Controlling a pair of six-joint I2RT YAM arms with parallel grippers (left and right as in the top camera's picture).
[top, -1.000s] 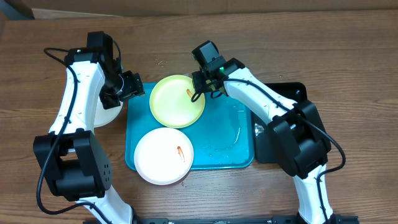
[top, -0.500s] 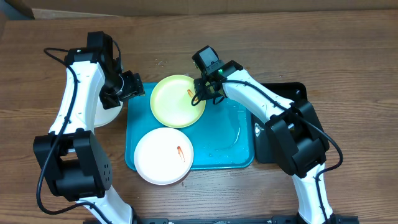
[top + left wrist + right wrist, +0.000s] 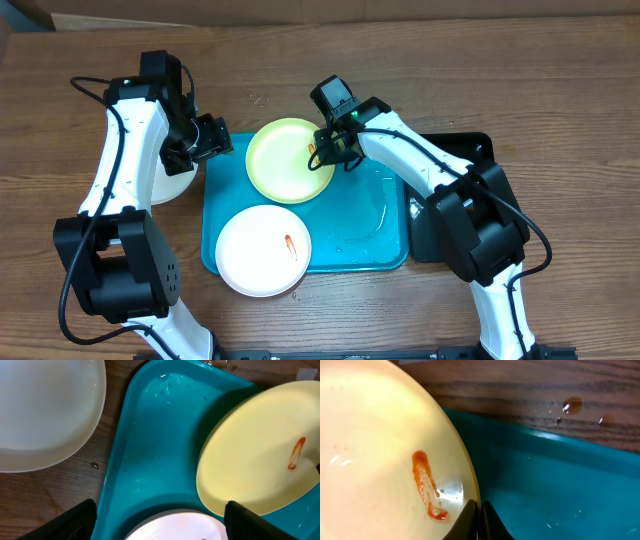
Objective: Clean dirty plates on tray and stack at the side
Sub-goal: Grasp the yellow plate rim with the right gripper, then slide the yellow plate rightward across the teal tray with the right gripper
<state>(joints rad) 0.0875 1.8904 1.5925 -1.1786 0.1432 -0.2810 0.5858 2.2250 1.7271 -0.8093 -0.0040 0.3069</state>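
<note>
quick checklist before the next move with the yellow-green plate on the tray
1. right gripper jaws shut on the yellow-green plate rim: ok
2. left gripper jaws open, holding nothing: ok
3. yellow-green plate wiped: not ok, red smear on it
4. white plate on the tray wiped: not ok, smeared
5. side plate bare for stacking: ok, as far as visible

Looks like a robotics lab bench, not a home kitchen. Shown by 2 white-and-black robot arms, left arm (image 3: 125, 170) and right arm (image 3: 420, 155), fixed at 1 edge of a wood-grain table (image 3: 560, 90). Brown cardboard (image 3: 300, 6) behind; yellow plate (image 3: 285, 165) and white plate (image 3: 255, 255) on a turquoise tray (image 3: 370, 240).
</note>
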